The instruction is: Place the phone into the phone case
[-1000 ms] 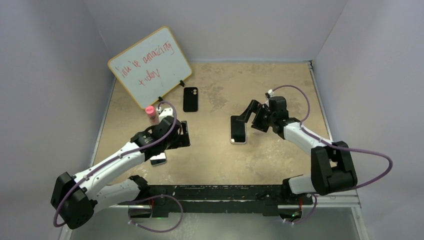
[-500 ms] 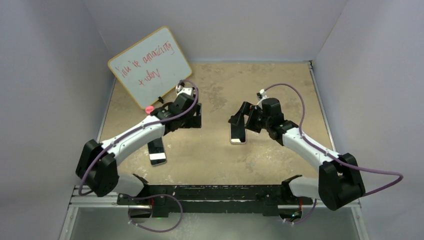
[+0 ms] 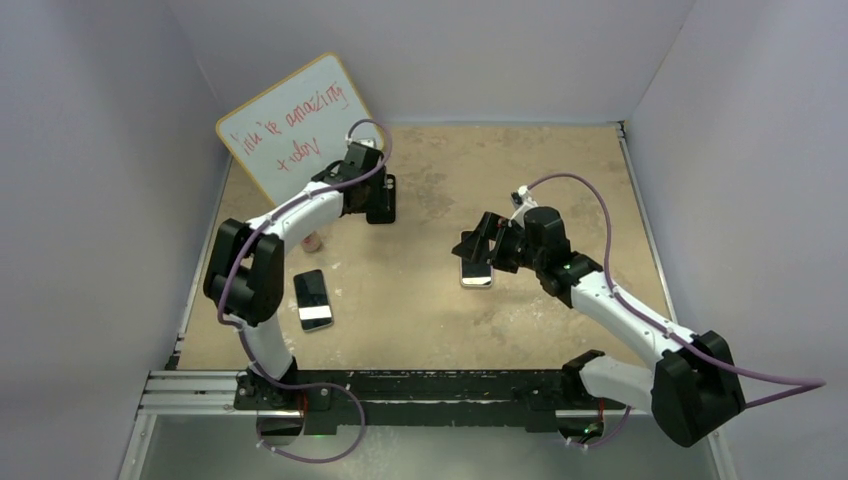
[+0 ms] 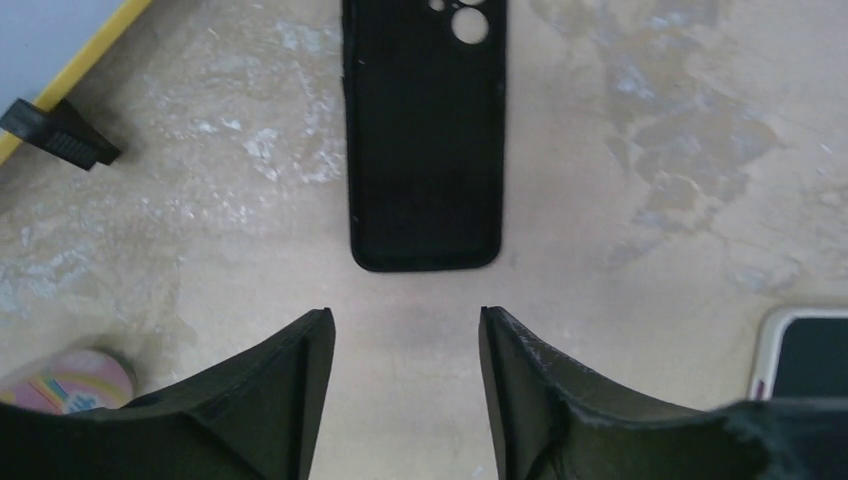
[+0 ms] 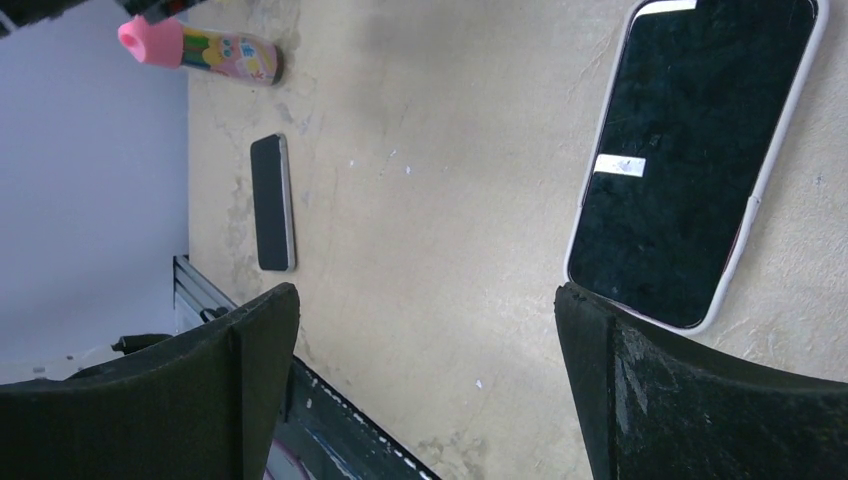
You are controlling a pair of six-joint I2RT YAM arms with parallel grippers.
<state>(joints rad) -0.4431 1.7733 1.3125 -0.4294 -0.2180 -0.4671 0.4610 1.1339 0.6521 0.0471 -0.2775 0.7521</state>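
Top external view: a mottled tan table (image 3: 560, 180) boxed in by pale walls, with both arms reaching out over it from the near edge.
Whiteboard (image 3: 290, 130): yellow-framed and scrawled in red, propped at 10 o'clock on the table.
Left gripper (image 4: 405, 318): at 11 o'clock, beside the whiteboard's lower edge and over the near end of the case. The left wrist view shows its jaws spread with only bare table between them.
Right gripper (image 5: 425, 292): just right of table centre, at about 3 o'clock, over the phone's far end, with jaws spread wide and holding nothing.
Phone (image 5: 700, 160): lying flat and screen up, white-rimmed, with small pale reflections on the glass. In the right wrist view it sits at 2 o'clock from the gripper, well apart from the case.
Phone case (image 4: 425, 140): matte black and flat on the table, with its camera holes at the far end. It lies at 12 o'clock, just beyond the left fingertips, and they do not touch it.
Second phone (image 3: 313, 300): lying alone at 8 o'clock.
Pink-capped bottle (image 3: 313, 241): between the second phone and the whiteboard.
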